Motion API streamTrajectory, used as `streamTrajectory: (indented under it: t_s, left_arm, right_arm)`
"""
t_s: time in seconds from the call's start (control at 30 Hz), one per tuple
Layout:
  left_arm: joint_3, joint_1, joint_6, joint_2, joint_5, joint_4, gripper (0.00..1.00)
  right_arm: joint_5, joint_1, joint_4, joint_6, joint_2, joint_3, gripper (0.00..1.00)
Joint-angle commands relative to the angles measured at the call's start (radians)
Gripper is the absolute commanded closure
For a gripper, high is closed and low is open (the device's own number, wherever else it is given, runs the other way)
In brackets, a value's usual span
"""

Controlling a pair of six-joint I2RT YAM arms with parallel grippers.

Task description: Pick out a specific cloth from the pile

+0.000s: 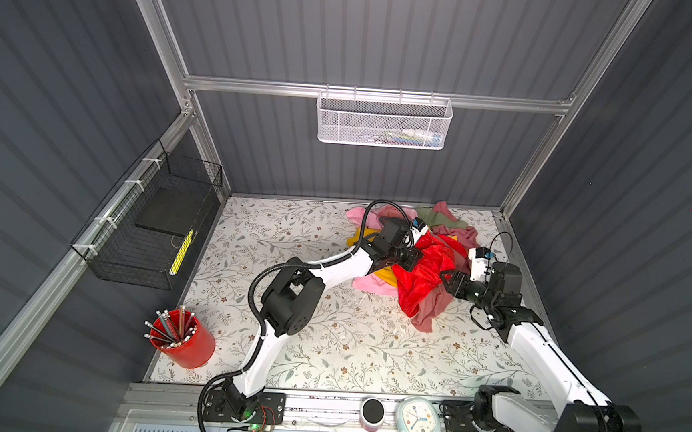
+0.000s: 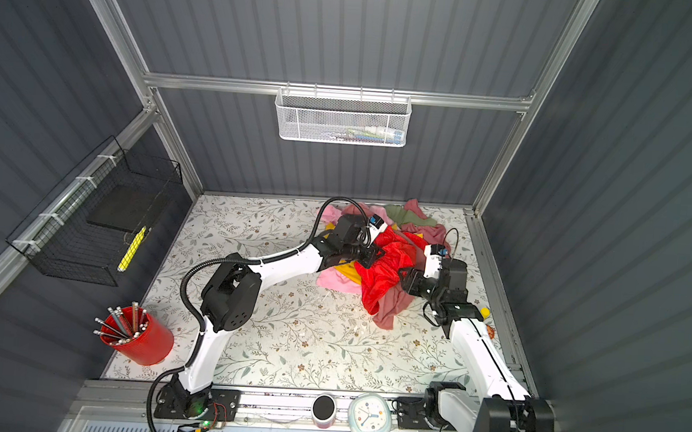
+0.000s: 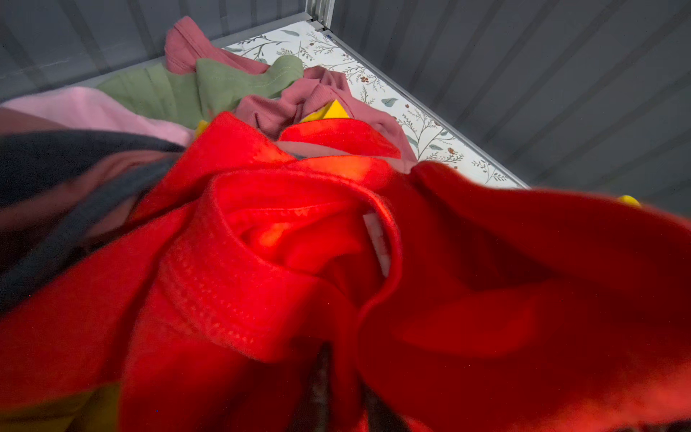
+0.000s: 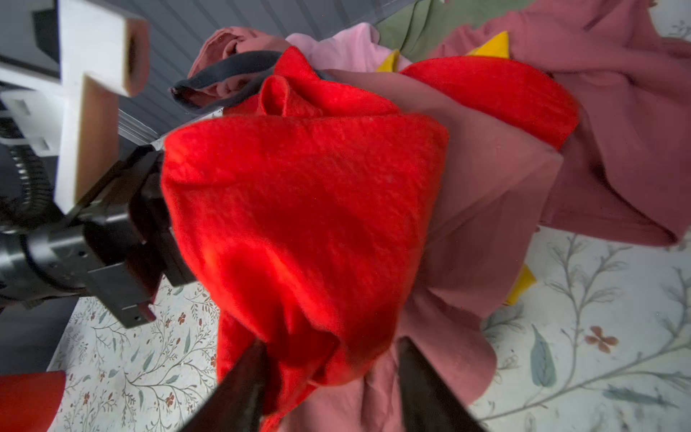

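Scarlet cloth sits bunched on top of the pile, far right on the surface. The left pincer is clamped on a fold, probably to drag it clear. The right pincer gapes, gripping nothing, with cloth loose between its jaws.

The floral-patterned table bears the pile (far right) and a red pencil cup

The left gripper is clamped on the scarlet cloth, which bunches between it and the right gripper. The right gripper sits open at the cloth's right edge. The pile spreads beyond and beneath both grippers, and dusty-rose fabric trails below them onto the floral table.
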Motion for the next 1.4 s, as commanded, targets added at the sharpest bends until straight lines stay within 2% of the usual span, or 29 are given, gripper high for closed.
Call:
streamTrajectory:
  t_s: [0.0, 0.03, 0.13, 0.4, 0.67, 0.93, 1.03, 1.23, 1.37]
  left_arm:
    - [-0.015, -0.005, 0.001, -0.088, 0.005, 0.015, 1.00]
    - [-0.013, -0.004, -0.002, -0.098, 0.005, 0.016, 1.00]
    - [-0.002, -0.005, -0.014, -0.127, 0.005, 0.012, 1.00]
    - [0.012, -0.017, -0.006, -0.192, -0.003, -0.005, 1.00]
    - [0.030, -0.030, -0.029, -0.220, 0.020, -0.003, 1.00]
    - [-0.031, -0.033, -0.035, -0.261, -0.031, 0.035, 0.79]
    - [-0.045, -0.033, -0.049, -0.243, -0.015, 0.024, 0.73]
    - [-0.086, -0.034, -0.058, -0.231, -0.042, 0.013, 0.73]
    - [-0.089, -0.033, -0.055, -0.235, -0.060, -0.028, 0.53]
  right_arm:
    - [0.034, -0.019, -0.001, 0.014, -0.015, -0.012, 0.18]
    - [0.042, -0.025, 0.001, 0.019, -0.017, -0.016, 0.11]
    - [0.044, -0.037, 0.029, 0.030, -0.033, -0.038, 0.01]
    - [0.023, -0.076, 0.074, 0.046, -0.107, -0.094, 0.01]
    - [-0.054, -0.129, 0.122, 0.051, -0.214, -0.140, 0.01]
    - [-0.078, -0.139, 0.118, 0.058, -0.216, -0.144, 0.01]
    - [-0.077, -0.141, 0.109, 0.063, -0.205, -0.138, 0.01]
    - [-0.079, -0.145, 0.097, 0.054, -0.222, -0.137, 0.01]
    - [-0.077, -0.144, 0.086, 0.043, -0.214, -0.136, 0.01]
